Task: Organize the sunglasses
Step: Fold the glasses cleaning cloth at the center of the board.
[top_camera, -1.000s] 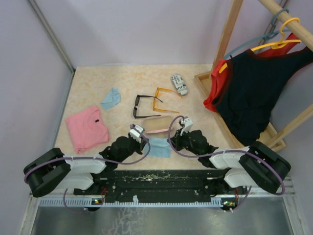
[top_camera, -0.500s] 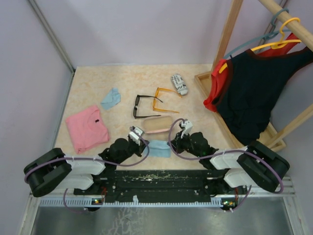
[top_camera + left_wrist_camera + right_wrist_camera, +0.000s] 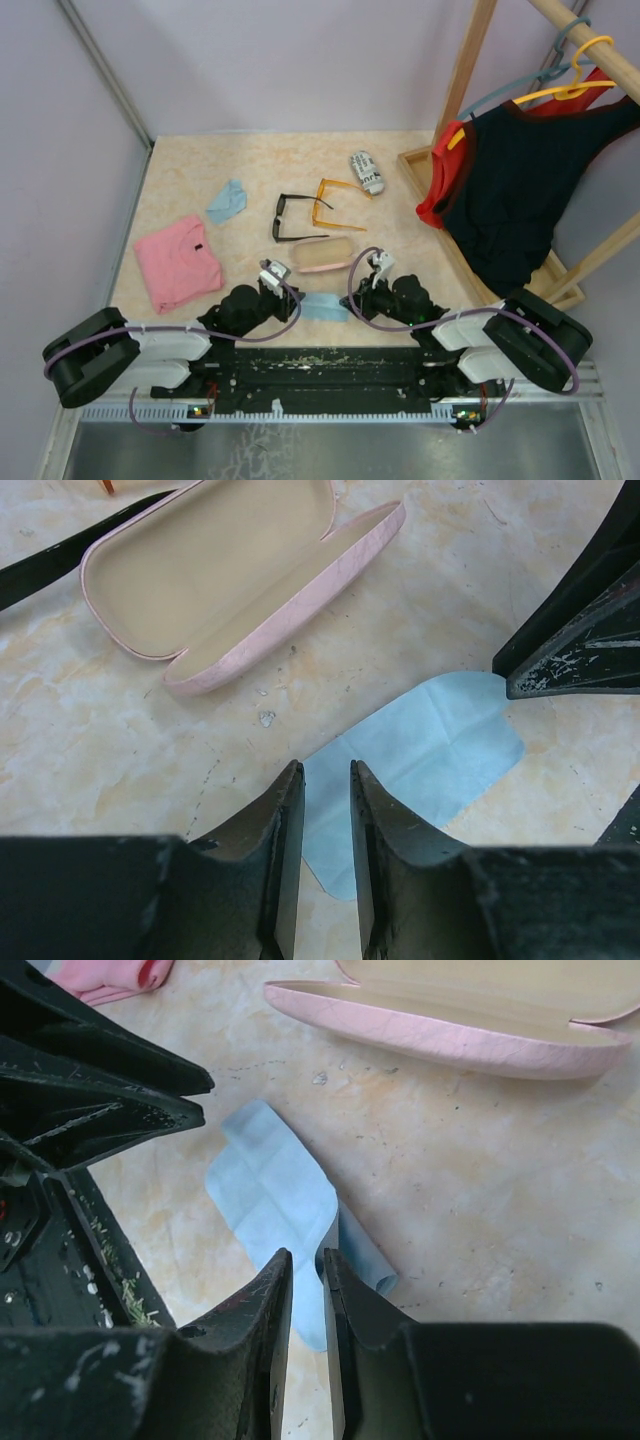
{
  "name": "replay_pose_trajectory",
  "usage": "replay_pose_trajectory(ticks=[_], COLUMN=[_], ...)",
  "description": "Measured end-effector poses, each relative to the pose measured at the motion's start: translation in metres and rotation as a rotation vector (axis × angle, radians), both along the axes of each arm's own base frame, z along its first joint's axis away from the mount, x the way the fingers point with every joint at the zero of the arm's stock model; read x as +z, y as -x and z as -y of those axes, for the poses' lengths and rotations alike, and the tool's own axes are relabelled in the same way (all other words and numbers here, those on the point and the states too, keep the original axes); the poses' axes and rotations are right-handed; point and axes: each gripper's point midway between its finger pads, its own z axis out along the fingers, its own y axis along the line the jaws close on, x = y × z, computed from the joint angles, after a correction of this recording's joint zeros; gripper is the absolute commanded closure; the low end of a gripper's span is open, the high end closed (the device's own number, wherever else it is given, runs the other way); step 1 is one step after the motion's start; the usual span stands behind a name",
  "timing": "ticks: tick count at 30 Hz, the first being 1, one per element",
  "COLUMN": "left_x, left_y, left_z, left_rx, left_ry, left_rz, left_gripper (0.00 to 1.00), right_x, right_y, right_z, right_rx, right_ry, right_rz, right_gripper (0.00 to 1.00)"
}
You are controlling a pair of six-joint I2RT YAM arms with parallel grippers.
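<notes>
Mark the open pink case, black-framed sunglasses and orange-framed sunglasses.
Open pink oblong case [image 3: 200, 570], left wrist view, lining.
Black-framed sunglasses [image 3: 278, 218], top view, front frame.
Orange translucent-framed sunglasses [image 3: 319, 203], top view, front frame.

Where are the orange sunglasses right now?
In the top view, the orange-framed sunglasses lie mid-table, just right of the black sunglasses and beyond the open pink case.

Through the left wrist camera, only a sliver of the black-framed sunglasses [image 3: 40, 572] shows at the left edge, and the orange translucent pair [image 3: 104, 485] is a speck cut off at the top. The light blue cleaning cloth [image 3: 430, 750] is partly hidden behind the left claw [image 3: 325, 770]. From overhead, the print on the small black-and-white case [image 3: 367, 172] is too small to read.
</notes>
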Motion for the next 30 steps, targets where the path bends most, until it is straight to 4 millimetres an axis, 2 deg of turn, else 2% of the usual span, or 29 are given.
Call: replay_pose_trajectory(ticks=[8, 20, 26, 30], left_x=[-0.001, 0.015, 0.012, 0.012], left_y=[0.004, 0.004, 0.004, 0.004], left_z=[-0.002, -0.002, -0.003, -0.004], left_rx=[0.007, 0.008, 0.012, 0.016], left_ry=[0.021, 0.064, 0.052, 0.052], left_rz=[-0.026, -0.002, -0.010, -0.012], left_gripper=[0.68, 0.68, 0.68, 0.68], right_x=[0.001, -0.008, -0.014, -0.017], right_y=[0.006, -0.001, -0.003, -0.003], right_z=[-0.004, 0.003, 0.002, 0.003], right_rx=[0.029, -0.029, -0.036, -0.038], right_ry=[-0.027, 0.013, 0.033, 0.041], right_rz=[-0.022, -0.038, -0.054, -0.059], right_gripper=[0.78, 0.74, 0.78, 0.86])
